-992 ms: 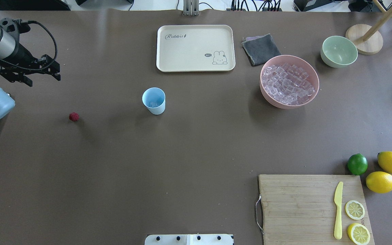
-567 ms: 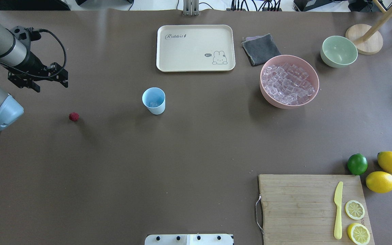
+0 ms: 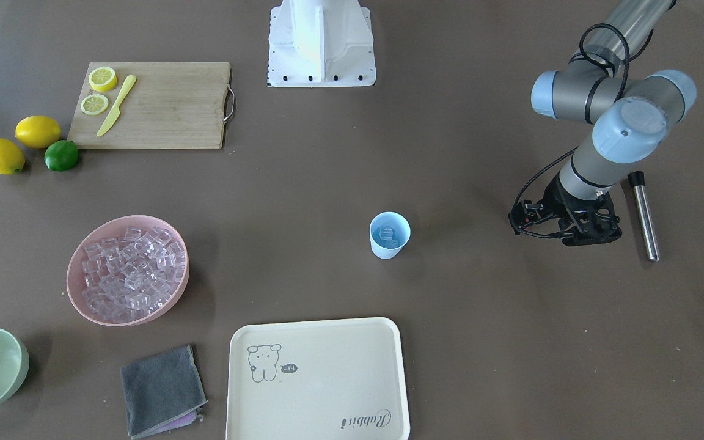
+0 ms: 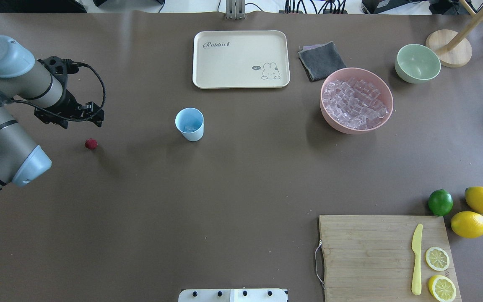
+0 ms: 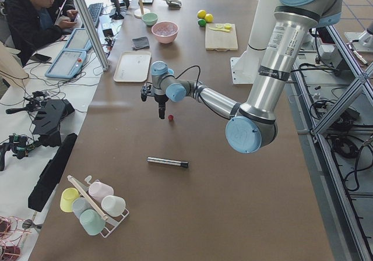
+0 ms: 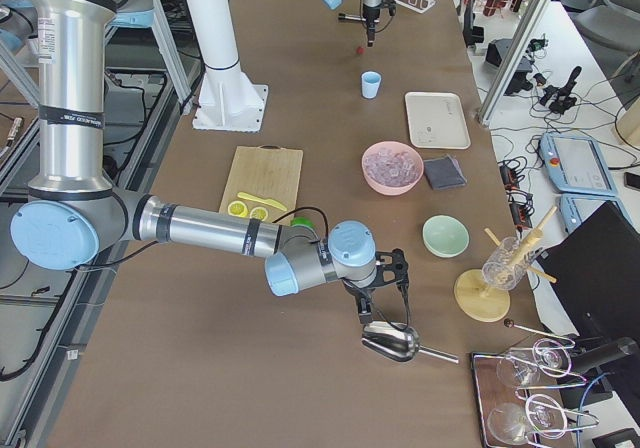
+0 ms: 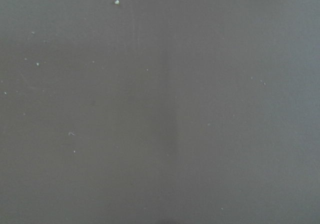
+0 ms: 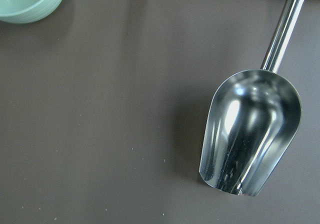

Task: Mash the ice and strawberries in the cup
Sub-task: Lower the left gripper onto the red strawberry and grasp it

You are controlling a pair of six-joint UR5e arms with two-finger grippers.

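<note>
The dark red strawberry lies alone on the brown table, left of the light blue cup. The cup stands upright with a few clear ice cubes in it. More ice fills the pink bowl. My left gripper hangs fingers-down just behind the strawberry and apart from it; it is open. In the front view the arm hides the strawberry. My right gripper shows only in the right side view, over a metal scoop; it is open.
A steel rod lies on the table near the left arm. A cream tray, a grey cloth and a green bowl sit at the back. A cutting board holds a knife and lemon slices, with lemons and a lime beside it.
My left arm has swung right and nearer, bringing its gripper from the far left edge to just behind the strawberry. The arm now hides the steel rod in the overhead view.
</note>
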